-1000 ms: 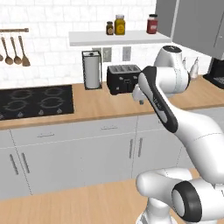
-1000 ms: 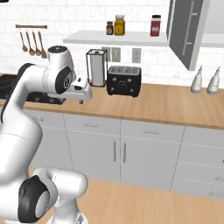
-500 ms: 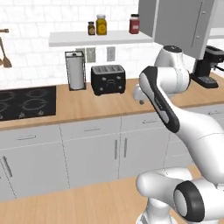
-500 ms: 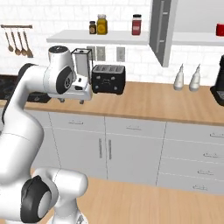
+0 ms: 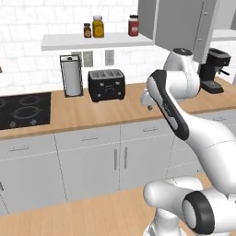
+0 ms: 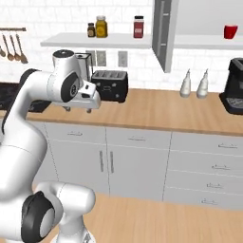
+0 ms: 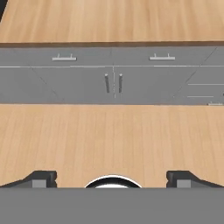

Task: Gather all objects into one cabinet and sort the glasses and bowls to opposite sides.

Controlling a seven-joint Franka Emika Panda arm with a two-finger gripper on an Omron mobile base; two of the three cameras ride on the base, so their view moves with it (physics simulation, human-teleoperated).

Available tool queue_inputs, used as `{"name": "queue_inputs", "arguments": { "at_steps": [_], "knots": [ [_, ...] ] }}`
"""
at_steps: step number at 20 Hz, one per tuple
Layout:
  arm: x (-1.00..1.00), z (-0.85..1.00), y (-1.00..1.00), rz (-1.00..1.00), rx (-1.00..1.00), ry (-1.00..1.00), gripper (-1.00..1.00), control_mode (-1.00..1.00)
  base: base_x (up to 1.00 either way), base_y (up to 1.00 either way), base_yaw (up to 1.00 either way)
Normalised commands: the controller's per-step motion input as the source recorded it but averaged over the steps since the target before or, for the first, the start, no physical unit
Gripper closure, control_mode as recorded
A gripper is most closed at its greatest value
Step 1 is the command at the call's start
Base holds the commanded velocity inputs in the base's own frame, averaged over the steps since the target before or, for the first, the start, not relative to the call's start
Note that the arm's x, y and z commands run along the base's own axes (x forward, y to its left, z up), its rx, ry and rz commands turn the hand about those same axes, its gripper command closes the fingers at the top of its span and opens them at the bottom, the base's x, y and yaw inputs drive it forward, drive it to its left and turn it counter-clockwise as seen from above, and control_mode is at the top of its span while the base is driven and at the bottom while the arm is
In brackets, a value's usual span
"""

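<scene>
Evidently on the approach, the gripper (image 6: 79, 109), jaws spread and empty, hangs above the floor in front of the counter (image 6: 152, 111), while the red cup (image 6: 230, 32) sits on the cabinet shelf (image 6: 204, 42); next, reach a vessel.

red cup (image 6: 230, 32); black toaster (image 5: 106, 85); grey cabinet door (image 6: 163, 34)

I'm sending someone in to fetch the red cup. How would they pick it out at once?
Look at the open wall cabinet above the counter, right of the open shelf. The red cup stands alone on its white shelf board, above the black coffee machine, the one glossy red vessel there.
</scene>
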Motion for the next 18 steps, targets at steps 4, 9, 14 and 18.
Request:
{"name": "queue_inputs", "arguments": {
  "at_steps": [4,9,14,18],
  "knots": [
    [0.00,0.00,0.00,0.00,0.00,0.00,-1.00,1.00,0.71,0.11,0.00],
    [0.00,0.00,0.00,0.00,0.00,0.00,-1.00,1.00,0.42,-0.41,0.00],
    [0.00,0.00,0.00,0.00,0.00,0.00,-1.00,1.00,-0.37,-1.00,0.00],
    [0.00,0.00,0.00,0.00,0.00,0.00,-1.00,1.00,-0.93,-0.13,-0.03]
  ]
}}
